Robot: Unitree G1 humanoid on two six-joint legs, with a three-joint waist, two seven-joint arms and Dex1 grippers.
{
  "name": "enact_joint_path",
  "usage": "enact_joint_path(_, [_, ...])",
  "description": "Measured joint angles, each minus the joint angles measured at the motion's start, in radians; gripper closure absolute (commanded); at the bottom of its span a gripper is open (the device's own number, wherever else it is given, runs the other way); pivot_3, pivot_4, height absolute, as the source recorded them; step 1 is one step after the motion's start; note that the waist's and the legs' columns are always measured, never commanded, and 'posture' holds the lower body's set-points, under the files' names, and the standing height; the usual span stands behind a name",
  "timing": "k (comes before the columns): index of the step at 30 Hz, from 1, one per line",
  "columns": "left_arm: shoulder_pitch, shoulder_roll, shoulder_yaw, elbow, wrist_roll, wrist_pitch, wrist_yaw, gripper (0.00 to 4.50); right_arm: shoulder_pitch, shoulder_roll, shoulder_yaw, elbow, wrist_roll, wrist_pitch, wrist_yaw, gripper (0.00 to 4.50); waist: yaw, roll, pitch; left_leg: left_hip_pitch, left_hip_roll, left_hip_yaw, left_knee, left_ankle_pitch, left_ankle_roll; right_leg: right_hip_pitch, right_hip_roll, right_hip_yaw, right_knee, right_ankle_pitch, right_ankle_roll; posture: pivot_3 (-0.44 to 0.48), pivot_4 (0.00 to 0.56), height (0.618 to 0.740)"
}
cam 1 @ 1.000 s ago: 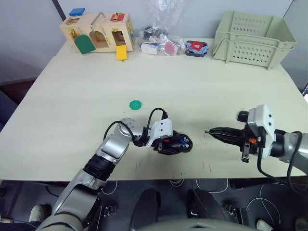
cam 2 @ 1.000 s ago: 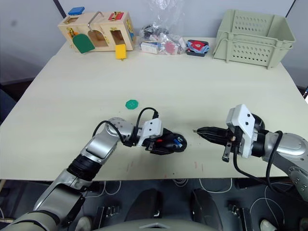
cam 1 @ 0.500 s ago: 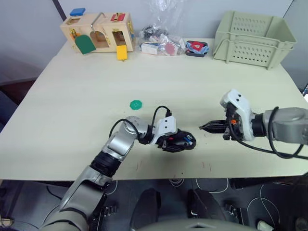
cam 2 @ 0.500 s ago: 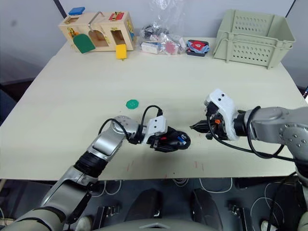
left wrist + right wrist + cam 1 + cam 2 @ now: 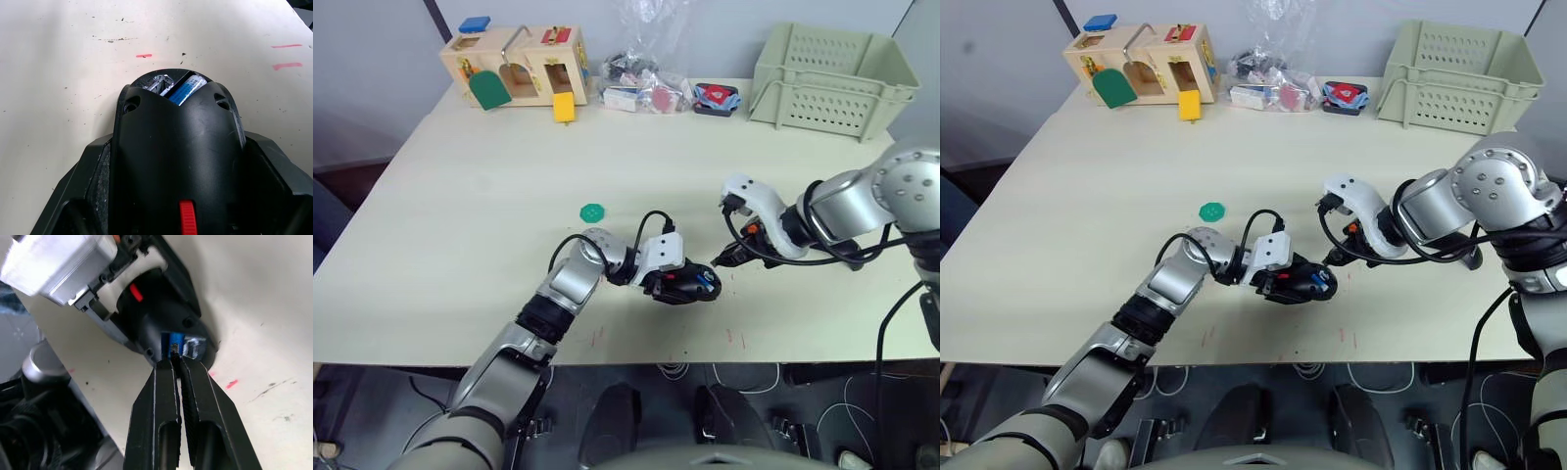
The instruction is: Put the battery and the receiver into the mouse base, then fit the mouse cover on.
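Here the left gripper (image 5: 677, 285) clamps the mouse base (image 5: 176, 161), battery (image 5: 185, 90) half hidden; right gripper (image 5: 176, 363) pressed together at it.

Pale cream table (image 5: 460, 225), scuffed; grey wall (image 5: 372, 59) behind; dark floor (image 5: 342, 181) at left; cables (image 5: 675, 370) below front edge.

No text, label, brand or number can be read anywhere.
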Motion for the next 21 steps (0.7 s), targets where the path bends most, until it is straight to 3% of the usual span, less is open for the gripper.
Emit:
enact_joint_path(12, [-0.032, -0.008, -0.011, 0.013, 0.021, 0.013, -0.009, 1.57, -0.168, 0.097, 0.215, 0.31, 0.261, 0.001, -0.283, 4.5, -0.001, 0.0, 0.0, -0.001, 0.0, -0.001, 0.0, -0.001, 0.001, 0.0, -0.001, -0.001, -0.001, 0.001, 0.001, 0.0, 0.15, 0.74])
enact_joint_path(21, [-0.025, -0.004, -0.012, -0.003, 0.022, 0.028, -0.01, 1.57, -0.166, 0.145, 0.253, 0.336, 0.374, -0.003, -0.43, 4.5, -0.004, 0.0, 0.0, -0.001, 0.0, -0.003, 0.0, -0.001, 0.002, -0.001, -0.001, -0.001, -0.001, 0.002, 0.004, 0.0, 0.15, 0.74])
